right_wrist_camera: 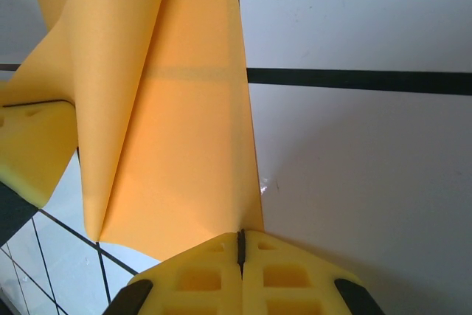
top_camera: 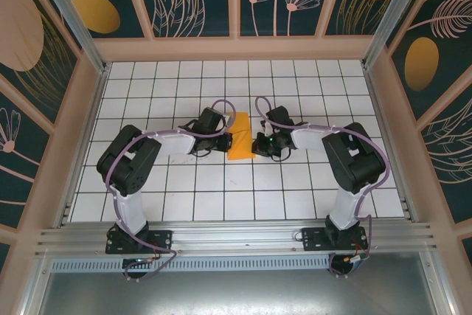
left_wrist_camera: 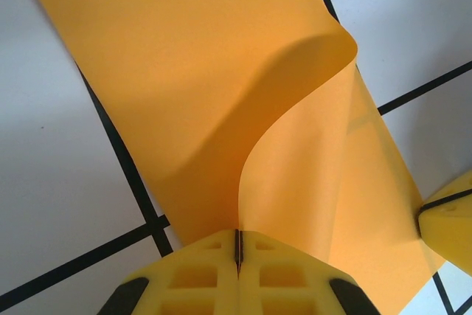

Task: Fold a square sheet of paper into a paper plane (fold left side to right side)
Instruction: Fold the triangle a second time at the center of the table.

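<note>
- The square sheet of paper lies near the middle of the table, between the two grippers
- The left gripper sits at the paper's left side, and the right gripper sits at its right side
- In the left wrist view, the left gripper is closed tight and pinches the paper
- One part of the paper curls up off the table there, and the rest lies flat
- In the right wrist view, the right gripper is closed tight too and pinches the paper's edge by a corner
</note>
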